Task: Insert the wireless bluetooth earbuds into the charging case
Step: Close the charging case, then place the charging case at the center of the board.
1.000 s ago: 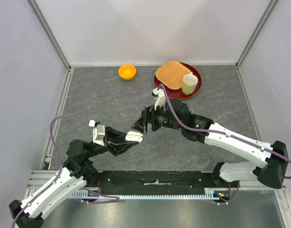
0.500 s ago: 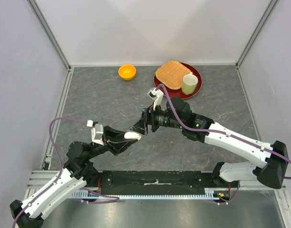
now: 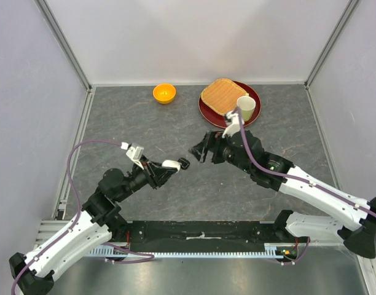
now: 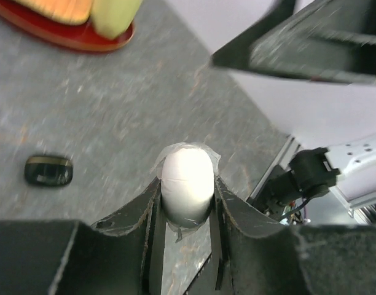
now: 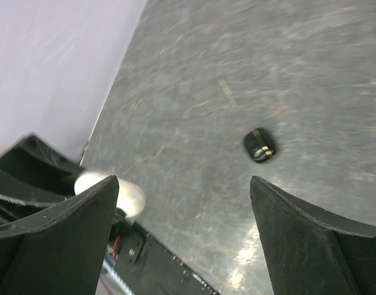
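My left gripper (image 3: pixel 168 167) is shut on a white oval charging case (image 4: pixel 187 175), which sticks out past its fingertips above the table. A black oval charging case (image 3: pixel 184 163) with a gold band lies on the grey table just beyond the white one; it also shows in the left wrist view (image 4: pixel 48 170) and the right wrist view (image 5: pixel 259 145). My right gripper (image 3: pixel 199 149) hangs open a little to the right of both cases, with nothing between its fingers (image 5: pixel 65 227). The earbuds are out of view.
An orange bowl (image 3: pixel 164 93) stands at the back of the table. A red plate (image 3: pixel 252 115) at the back right carries a slice of bread and a pale cup (image 3: pixel 245 108). Walls close in the table on three sides.
My right gripper has drawn back to the right, away from the white case, and stands wider. The black case now shows on the table. My left arm has shifted slightly with the white case.
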Robot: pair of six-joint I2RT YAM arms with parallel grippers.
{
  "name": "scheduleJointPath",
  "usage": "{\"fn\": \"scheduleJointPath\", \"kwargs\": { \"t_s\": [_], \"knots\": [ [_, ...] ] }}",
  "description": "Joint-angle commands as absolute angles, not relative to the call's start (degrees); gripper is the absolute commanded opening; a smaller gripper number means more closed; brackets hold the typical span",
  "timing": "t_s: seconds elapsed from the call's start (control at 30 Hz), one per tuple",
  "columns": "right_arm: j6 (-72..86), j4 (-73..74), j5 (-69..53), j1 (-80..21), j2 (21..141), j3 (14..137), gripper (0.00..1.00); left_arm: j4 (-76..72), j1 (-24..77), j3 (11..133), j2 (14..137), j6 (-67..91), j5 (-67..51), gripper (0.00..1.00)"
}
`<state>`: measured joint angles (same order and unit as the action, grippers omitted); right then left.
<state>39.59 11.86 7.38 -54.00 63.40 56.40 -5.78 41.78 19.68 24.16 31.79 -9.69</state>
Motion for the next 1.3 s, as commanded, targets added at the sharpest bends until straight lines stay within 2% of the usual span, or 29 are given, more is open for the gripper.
{"fn": "scheduleJointPath", "kwargs": {
  "t_s": [0.0,0.3,0.67,0.8,0.97,1.07,1.1,1.2,1.27],
  "knots": [
    [47.5,15.8,14.2,-48.4,59.9,53.3,0.94,6.9,41.6,23.0,29.6,39.1,-4.6,0.02],
    [49.7,16.0,8.5,-44.9,58.6,49.4,0.94,-9.4,41.6,17.2,44.9,49.6,-12.3,0.02],
    [48.7,16.0,7.2,-44.3,58.3,49.1,0.94,-24.9,41.6,21.6,73.8,54.7,-15.0,0.02],
    [48.3,16.3,7.3,-43.9,57.1,48.7,0.94,-33.9,41.6,21.1,80.4,57.7,-17.2,0.02],
    [47.1,16.6,6.8,-43.4,56.6,48.6,0.95,-34.6,41.6,21.8,84.5,59.0,-17.6,0.05],
    [46.8,16.7,7.0,-43.2,56.3,48.1,0.95,-34.5,41.6,21.7,85.8,60.1,-17.6,0.15],
    [46.5,16.8,7.1,-43.1,56.4,47.8,0.95,-34.1,41.6,21.7,85.7,60.2,-17.4,0.26],
    [45.1,16.8,6.5,-42.5,57.7,48.4,0.95,-31.9,41.6,21.3,84.6,59.7,-16.4,0.34],
    [44.7,17.0,5.9,-42.1,58.6,48.9,0.95,-29.9,41.6,20.9,83.4,59.2,-15.9,0.36]
  ]
}}
